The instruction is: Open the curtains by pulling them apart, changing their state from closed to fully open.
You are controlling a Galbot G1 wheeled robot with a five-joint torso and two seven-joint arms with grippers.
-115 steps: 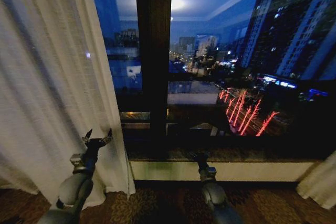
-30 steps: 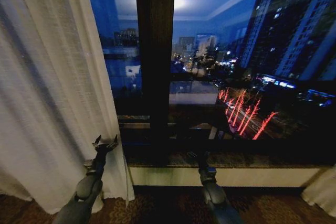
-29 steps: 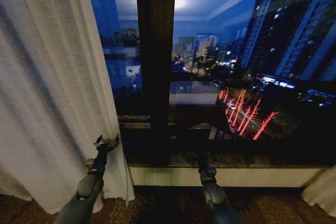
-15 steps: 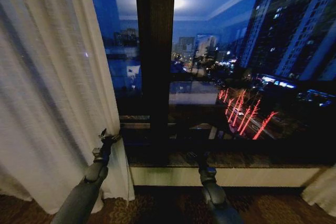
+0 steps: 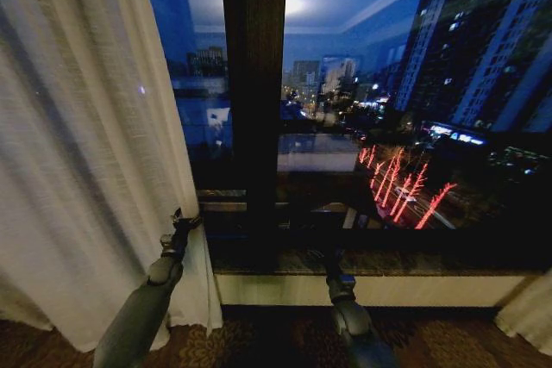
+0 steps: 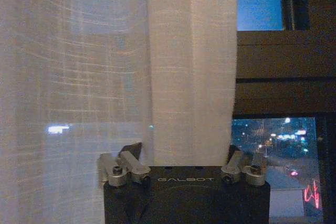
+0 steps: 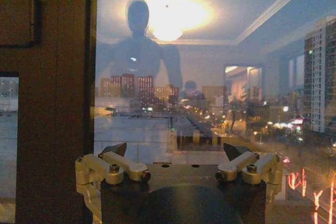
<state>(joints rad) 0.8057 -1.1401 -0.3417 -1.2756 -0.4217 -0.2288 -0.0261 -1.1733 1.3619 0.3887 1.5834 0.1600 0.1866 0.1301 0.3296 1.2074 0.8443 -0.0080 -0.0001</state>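
- My left hand (image 5: pixel 181 220) is spread, the left curtain (image 5: pixel 86 152) edge lying between its fingers (not pinched).
- My right hand (image 5: pixel 333 258), spread, is low before the window frame (image 5: pixel 254 101).
- Right curtain (image 5: pixel 528 314) hangs far right.

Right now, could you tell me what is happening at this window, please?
The robot faces a dark-framed window at night. Its left tool is at the inner edge of the tall sheer off-white pleated curtain panel; in the left wrist view the fabric edge lies between the open fingers. The right tool is open, low before the bare glass. The other sheer panel shows at far right.
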